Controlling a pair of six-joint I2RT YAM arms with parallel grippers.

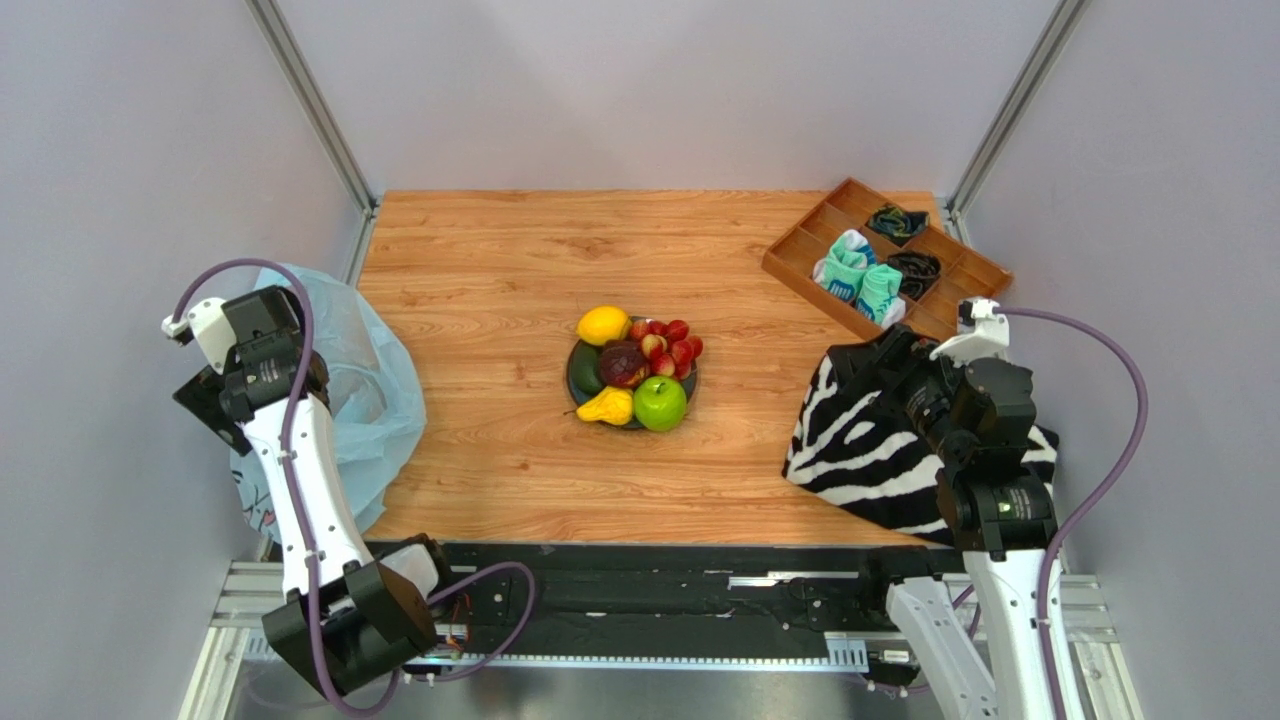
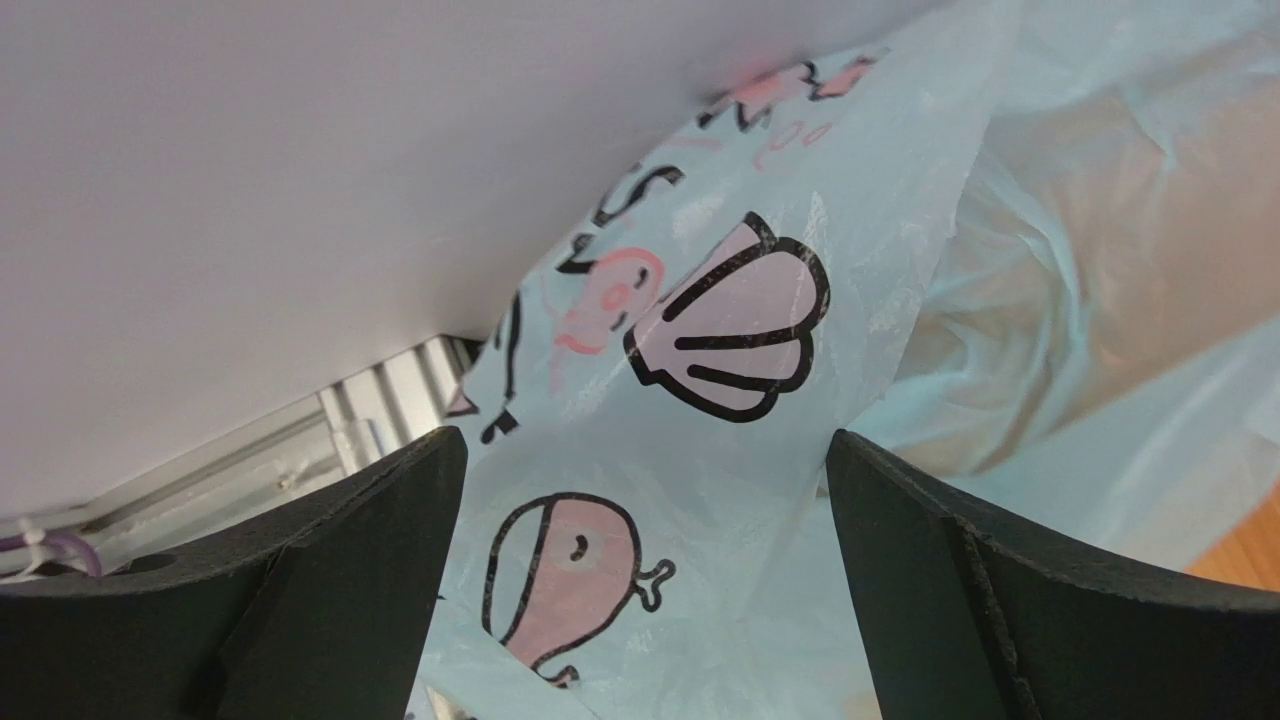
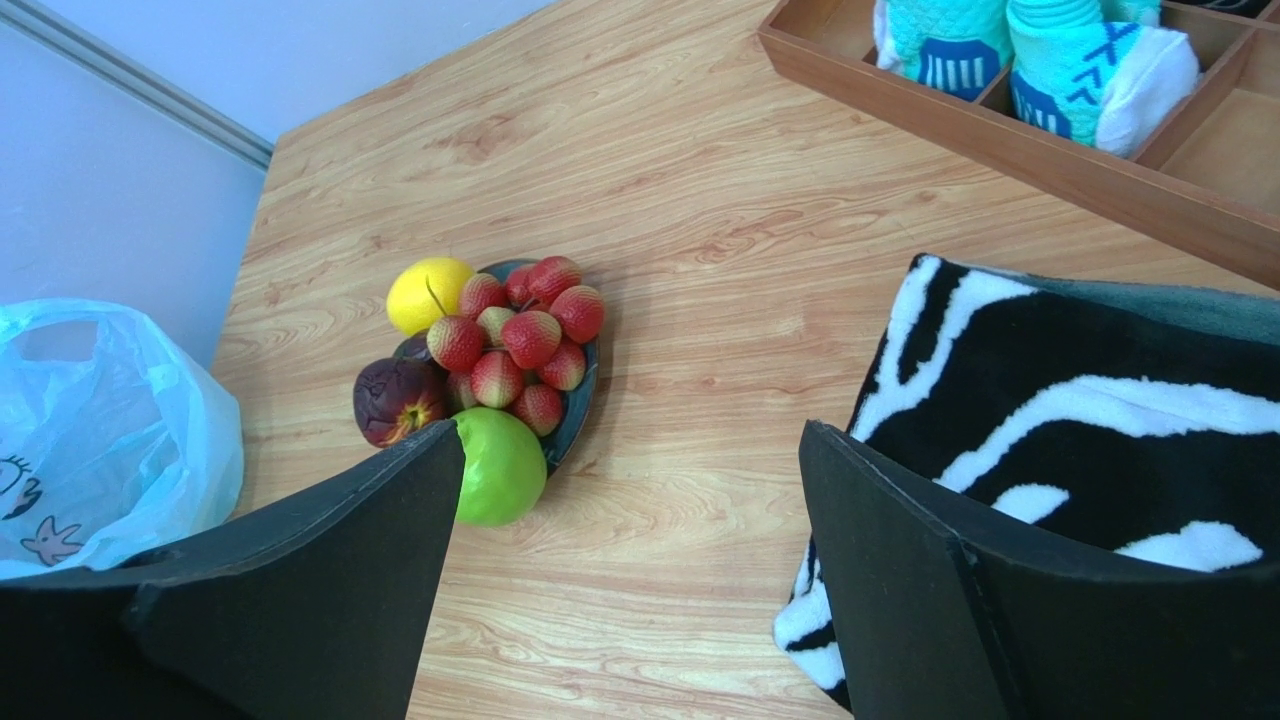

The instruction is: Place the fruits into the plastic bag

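Pale blue plastic bag (image 1: 361, 375) lies at the left edge of the table (image 1: 496, 270), before the left claw (image 2: 643, 450), jaws wide. Fruits (image 1: 631, 368) sit piled on the plate (image 1: 574, 378) mid-table. Right claw (image 3: 631, 435) gapes wide above the striped cloth (image 3: 1082, 435).

The plastic bag (image 2: 721, 495) is thin, translucent, crinkled film. The table (image 1: 496, 300) shows matt wood grain. The green apple (image 1: 660, 404) shines smooth; the zebra-striped cloth (image 3: 1082, 390) looks plush, perhaps fleece.

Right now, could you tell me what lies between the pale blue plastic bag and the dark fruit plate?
Only bare wooden tabletop; the top external view shows it.
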